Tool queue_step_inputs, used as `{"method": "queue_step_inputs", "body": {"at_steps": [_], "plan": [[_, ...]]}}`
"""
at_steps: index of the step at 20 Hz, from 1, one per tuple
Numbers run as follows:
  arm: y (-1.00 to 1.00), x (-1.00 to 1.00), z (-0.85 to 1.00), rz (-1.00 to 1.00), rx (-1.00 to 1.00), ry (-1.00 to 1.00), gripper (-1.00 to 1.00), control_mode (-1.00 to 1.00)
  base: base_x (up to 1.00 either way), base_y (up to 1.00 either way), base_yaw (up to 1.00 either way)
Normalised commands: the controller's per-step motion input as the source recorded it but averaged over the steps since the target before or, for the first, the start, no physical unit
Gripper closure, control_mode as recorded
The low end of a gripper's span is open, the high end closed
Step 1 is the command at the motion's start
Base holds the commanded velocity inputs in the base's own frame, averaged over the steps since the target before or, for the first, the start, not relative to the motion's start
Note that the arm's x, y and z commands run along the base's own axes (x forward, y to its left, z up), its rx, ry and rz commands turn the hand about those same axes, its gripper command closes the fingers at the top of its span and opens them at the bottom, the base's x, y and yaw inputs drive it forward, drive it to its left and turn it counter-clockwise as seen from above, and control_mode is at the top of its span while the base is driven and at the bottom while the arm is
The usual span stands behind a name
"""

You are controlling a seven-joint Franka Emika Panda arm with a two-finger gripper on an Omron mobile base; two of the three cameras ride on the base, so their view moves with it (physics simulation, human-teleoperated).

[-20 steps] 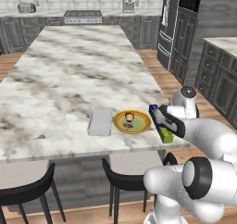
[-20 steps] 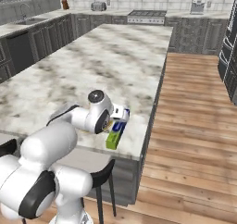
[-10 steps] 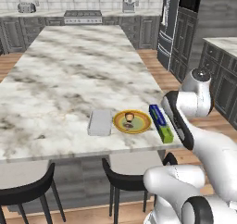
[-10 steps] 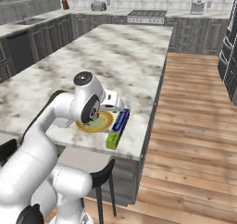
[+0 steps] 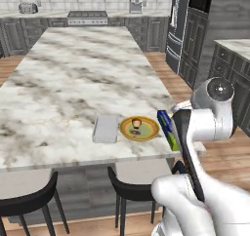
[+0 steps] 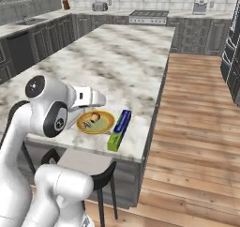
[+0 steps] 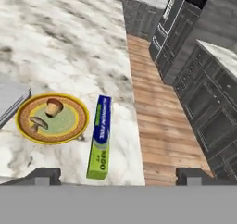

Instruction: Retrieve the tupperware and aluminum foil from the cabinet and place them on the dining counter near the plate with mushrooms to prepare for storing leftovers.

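Lifted well clear since a second ago, when it hung low right over the aluminum foil (image 5: 167, 129), the hand is now raised and drawn back toward the robot, while carton, plate and container lie where they were. From the left base camera the arm doubles back on itself at the near right corner of the dining counter (image 5: 83, 74), its elbow high and forearm sloping down in front of the foil's near end; the plate with mushrooms (image 5: 139, 127) sits just left of the carton, and the tupperware (image 5: 106, 128) just left of the plate. From the right base camera the arm arches up at the left, its wrist reaching over the near edge of the surface beside the plate (image 6: 95, 122); the foil (image 6: 119, 129) lies apart from it, green end nearest the edge. Through the hand camera the fingers (image 7: 44, 175) stand spread wide and empty above the carton (image 7: 100, 135), though probably only their tips show.
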Motion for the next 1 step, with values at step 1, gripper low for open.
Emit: {"method": "queue_step_inputs", "body": {"at_steps": [1], "plan": [[-0.28,-0.06,0.0,0.01,0.0,0.0,-1.0,-1.0,0.0,0.0,0.0]]}}
